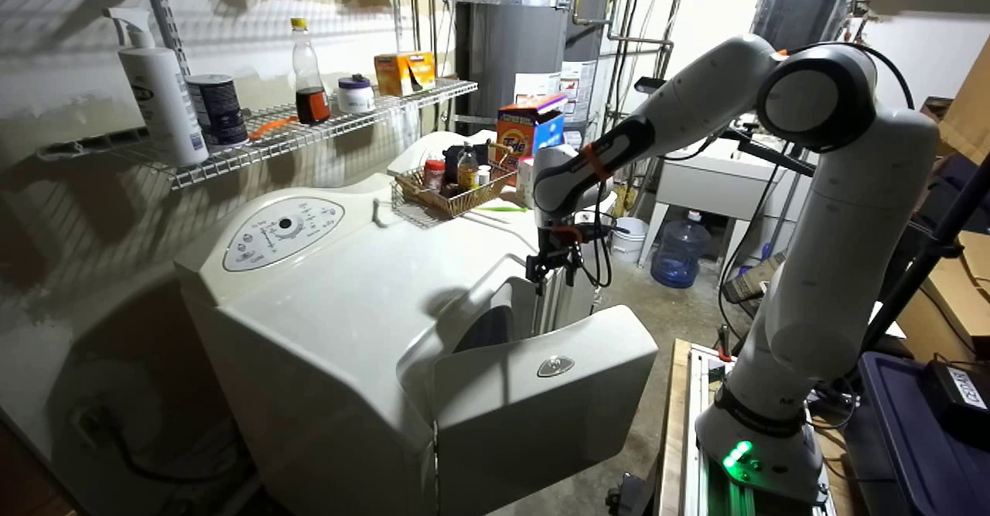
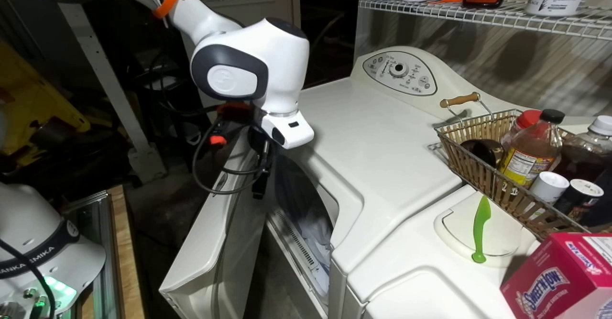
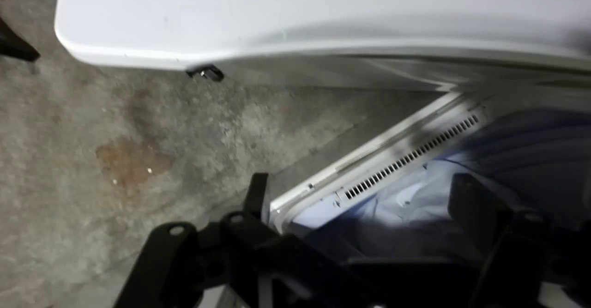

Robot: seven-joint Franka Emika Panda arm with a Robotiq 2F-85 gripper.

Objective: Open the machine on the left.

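Observation:
The machine is the large white appliance [image 1: 371, 268] with a round dial, in both exterior views [image 2: 373, 137]. Its front door [image 1: 541, 415] stands swung wide open, at an angle to the front. The door also shows in an exterior view [image 2: 205, 242] and along the top of the wrist view [image 3: 277, 17]. Pale and dark cloth [image 3: 406, 197] lies inside the opening, behind a slotted vent strip [image 3: 411, 156]. My gripper [image 3: 362, 197] is open and empty, pointing down between the door and the opening. It shows dark in both exterior views [image 1: 554, 278] [image 2: 259, 185]. Its fingers seem apart from the door.
A second white appliance [image 2: 406, 276] stands beside the machine. On top are a wicker basket [image 2: 502, 190] of bottles, a green spoon [image 2: 480, 228], a pink box [image 2: 545, 285] and a Tide box [image 1: 517, 133]. A wire shelf [image 1: 271, 146] runs above. A water jug [image 1: 681, 249] stands on the floor.

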